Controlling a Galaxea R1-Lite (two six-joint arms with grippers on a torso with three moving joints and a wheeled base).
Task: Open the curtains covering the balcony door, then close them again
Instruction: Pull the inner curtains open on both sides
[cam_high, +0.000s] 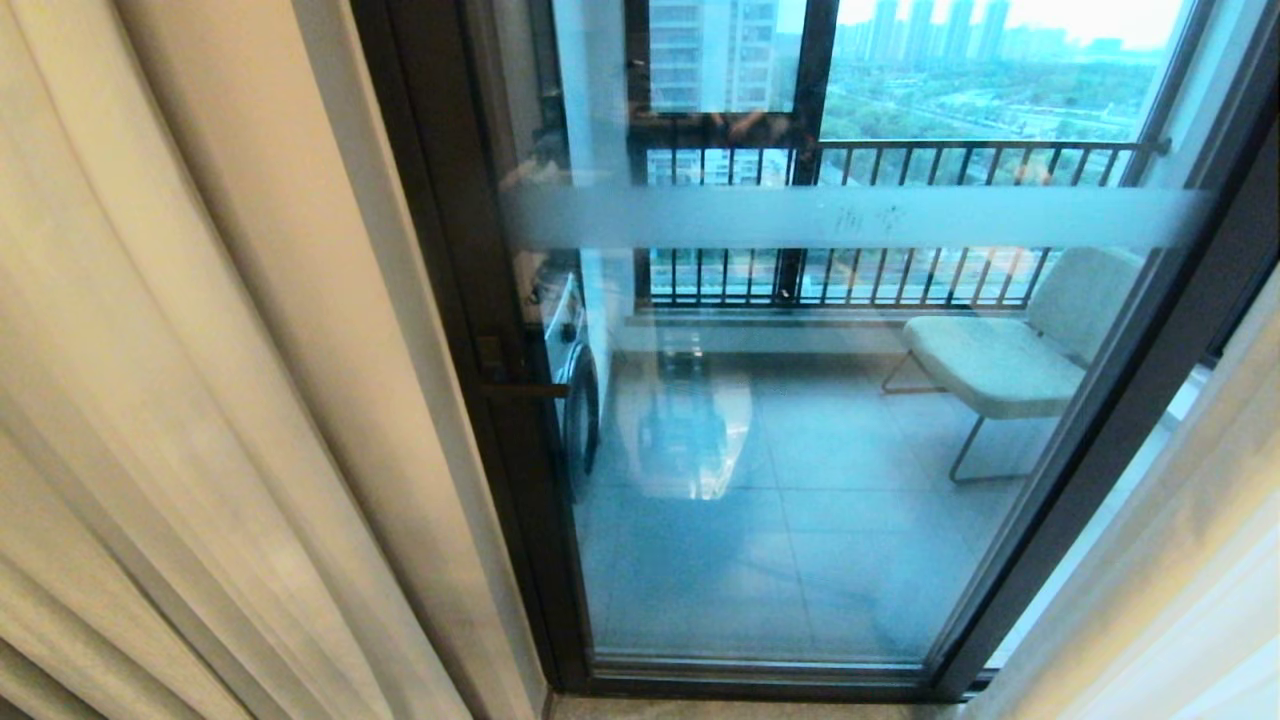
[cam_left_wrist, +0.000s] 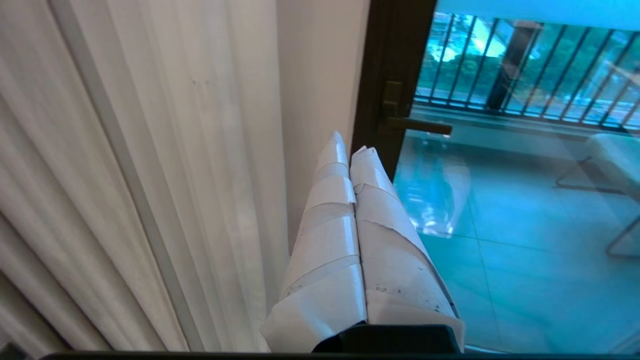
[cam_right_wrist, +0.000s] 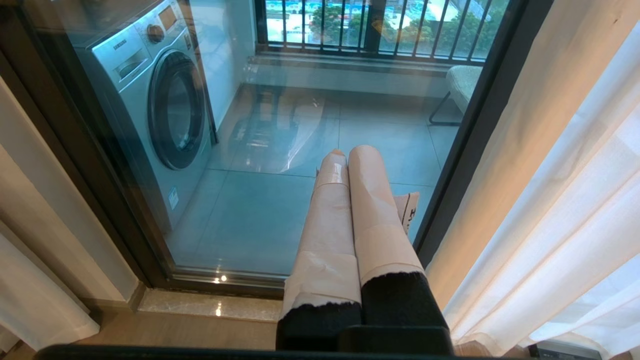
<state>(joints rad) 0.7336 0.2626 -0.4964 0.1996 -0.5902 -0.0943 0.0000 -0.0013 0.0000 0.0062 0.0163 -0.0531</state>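
The balcony door stands uncovered in the head view, glass in a dark frame with a frosted band. The cream curtains are bunched at its left, and another panel with a white sheer hangs at its right. Neither arm shows in the head view. My left gripper is shut and empty, its taped fingers pressed together beside the left curtain and near the door handle. My right gripper is shut and empty, low before the glass, with the right curtain next to it.
Behind the glass stand a washing machine, a pale chair and a dark railing on a tiled balcony floor. The door's threshold runs along the floor in front of my right gripper.
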